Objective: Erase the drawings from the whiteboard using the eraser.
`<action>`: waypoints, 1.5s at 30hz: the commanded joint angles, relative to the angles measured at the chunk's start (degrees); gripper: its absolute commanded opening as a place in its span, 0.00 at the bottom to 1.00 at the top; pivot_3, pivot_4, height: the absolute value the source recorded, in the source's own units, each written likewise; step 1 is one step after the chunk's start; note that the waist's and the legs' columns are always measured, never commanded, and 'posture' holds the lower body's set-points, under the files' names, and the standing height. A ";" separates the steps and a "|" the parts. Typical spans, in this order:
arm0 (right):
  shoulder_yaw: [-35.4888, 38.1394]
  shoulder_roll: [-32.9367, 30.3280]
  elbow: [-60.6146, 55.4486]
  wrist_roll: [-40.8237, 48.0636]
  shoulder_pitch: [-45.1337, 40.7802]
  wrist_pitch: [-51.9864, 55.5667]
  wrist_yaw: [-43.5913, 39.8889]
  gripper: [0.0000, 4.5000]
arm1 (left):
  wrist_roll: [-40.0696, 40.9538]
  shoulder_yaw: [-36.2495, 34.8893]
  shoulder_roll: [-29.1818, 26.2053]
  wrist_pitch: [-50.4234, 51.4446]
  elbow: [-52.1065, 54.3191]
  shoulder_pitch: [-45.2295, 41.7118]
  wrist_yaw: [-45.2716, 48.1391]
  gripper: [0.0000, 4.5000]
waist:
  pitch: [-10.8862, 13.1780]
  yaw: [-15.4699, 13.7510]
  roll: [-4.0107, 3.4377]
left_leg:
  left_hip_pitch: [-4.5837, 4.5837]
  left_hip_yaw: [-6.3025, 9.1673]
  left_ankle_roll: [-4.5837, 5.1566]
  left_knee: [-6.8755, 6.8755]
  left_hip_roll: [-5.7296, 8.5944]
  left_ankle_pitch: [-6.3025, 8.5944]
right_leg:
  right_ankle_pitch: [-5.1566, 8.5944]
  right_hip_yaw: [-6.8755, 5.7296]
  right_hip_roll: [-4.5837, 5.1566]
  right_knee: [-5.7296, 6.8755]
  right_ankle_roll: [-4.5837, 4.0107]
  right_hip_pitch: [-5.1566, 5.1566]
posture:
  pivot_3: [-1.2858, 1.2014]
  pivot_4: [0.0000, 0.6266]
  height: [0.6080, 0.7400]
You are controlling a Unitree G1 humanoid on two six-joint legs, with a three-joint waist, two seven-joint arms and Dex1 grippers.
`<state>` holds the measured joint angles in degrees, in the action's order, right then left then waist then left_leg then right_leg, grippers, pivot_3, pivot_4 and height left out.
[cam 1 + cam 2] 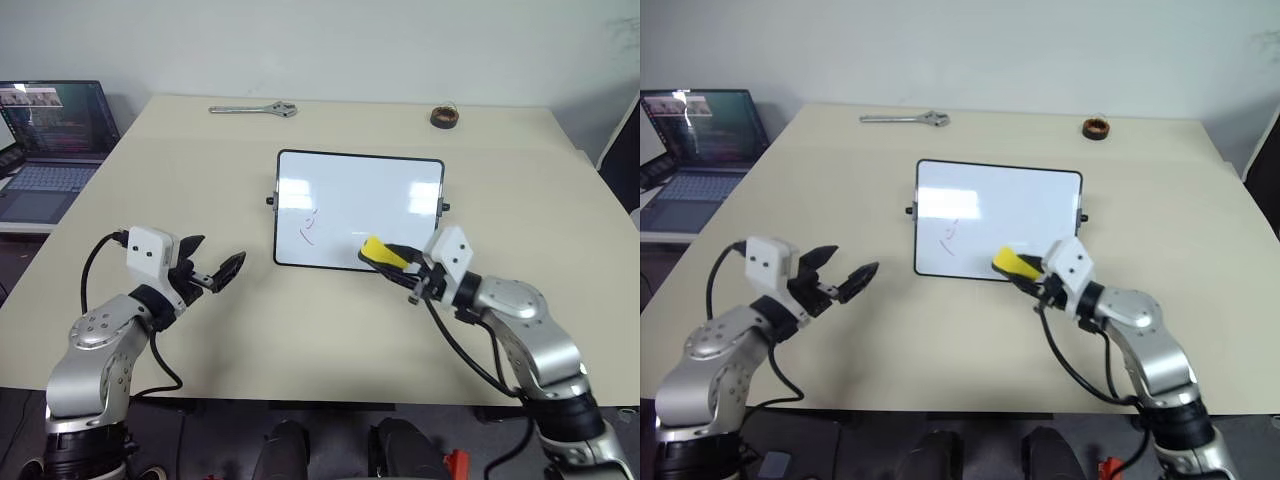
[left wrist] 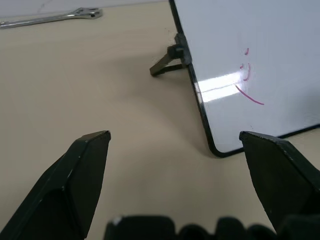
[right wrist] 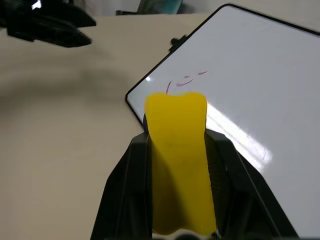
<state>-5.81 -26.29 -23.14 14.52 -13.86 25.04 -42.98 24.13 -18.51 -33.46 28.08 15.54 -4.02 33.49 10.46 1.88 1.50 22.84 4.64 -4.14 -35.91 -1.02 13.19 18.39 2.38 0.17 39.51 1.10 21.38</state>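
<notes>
Between the right pincer's point(image 1: 405, 262) closed fingers you have the eraser point(image 1: 384, 252), yellow top showing, poised at the board's point(image 1: 390, 190) near edge, about 5 o'clock on its face. The drawings point(image 1: 309, 226) sit toward 7 o'clock on the board: thin pink squiggles, untouched by the look of it. From the eraser, they lie off at roughly 9 o'clock. To wipe well, I'd judge you should lay the eraser's base flat on the glossy face before sweeping across, and press lightly, since the board may slide on the tabletop point(image 1: 200, 180). Your left pincer point(image 1: 215, 270) hangs wide open and empty just off the board's left edge; it could steady the frame there. A wrench point(image 1: 255, 109), tape roll point(image 1: 444, 117) and laptop point(image 1: 50, 140) lie well clear.
</notes>
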 commanded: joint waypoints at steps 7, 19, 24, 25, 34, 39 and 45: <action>-4.32 0.84 1.54 -3.54 -3.98 -2.56 2.29 0.24 | -1.11 -2.11 -2.79 -3.10 0.89 2.06 0.54 1.00 | 0.01 0.11 0.00 | -0.01 -0.03 0.00 -0.01 -0.02 0.00 | 0.00 0.02 -0.02 0.01 0.00 0.00 | 0.52 0.24 1.00; -13.81 16.31 42.74 -25.90 -33.67 -20.99 21.55 0.24 | 0.87 0.20 -3.95 -1.90 1.83 1.00 4.22 1.00 | 0.01 0.14 -0.01 | 0.08 -0.08 -0.04 0.02 -0.01 0.00 | -0.01 0.02 -0.02 0.04 -0.02 0.15 | 0.52 0.24 1.00; -18.35 17.02 54.60 -29.78 -36.63 -26.24 17.74 0.24 | 0.88 1.45 -5.17 -1.52 2.33 1.25 6.14 1.00 | 0.01 -0.04 0.00 | 0.06 -0.05 -0.04 0.00 0.00 0.01 | -0.01 -0.01 0.00 0.01 -0.02 0.09 | 0.52 0.24 1.00; -19.56 16.84 55.57 -30.58 -36.31 -26.64 16.34 0.24 | 0.81 1.61 -5.28 -1.50 2.45 1.40 6.33 1.00 | 0.01 -0.01 0.00 | 0.04 -0.06 -0.04 0.00 0.00 0.01 | -0.01 0.00 0.00 0.01 -0.02 0.07 | 0.52 0.24 1.00; -23.08 13.97 53.60 -35.13 -33.80 -28.17 12.75 0.24 | 0.09 1.41 -5.39 -3.85 0.34 2.82 8.06 1.00 | 0.00 0.09 0.00 | -0.29 -0.06 -0.03 -0.07 -0.01 0.00 | -0.01 0.04 -0.01 0.45 -0.03 -0.06 | 0.52 0.24 1.00; -15.77 18.46 56.43 -32.83 -38.90 -30.60 25.76 0.24 | -0.36 1.94 -5.15 -5.77 -1.69 3.13 9.36 1.00 | 0.02 0.10 -0.02 | -0.23 -0.05 -0.05 -0.09 -0.08 -0.04 | -0.06 0.03 -0.10 0.49 -0.12 0.04 | 0.52 0.24 1.00; -19.82 20.84 63.01 -35.56 -40.76 -29.40 21.11 0.24 | -0.72 2.59 -4.77 -7.22 -3.26 3.14 10.12 1.00 | 0.01 0.23 -0.02 | -0.13 -0.11 -0.05 -0.03 -0.14 -0.01 | -0.03 0.04 -0.10 0.34 -0.15 0.09 | 0.52 0.24 1.00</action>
<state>-23.53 -6.18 38.13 -19.41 -54.31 -4.69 -19.40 23.74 -15.76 -38.08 22.35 11.88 -0.61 43.29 10.47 2.12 1.49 22.72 4.49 -4.19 -35.93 -1.19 13.18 18.37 2.43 0.06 39.86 0.94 21.50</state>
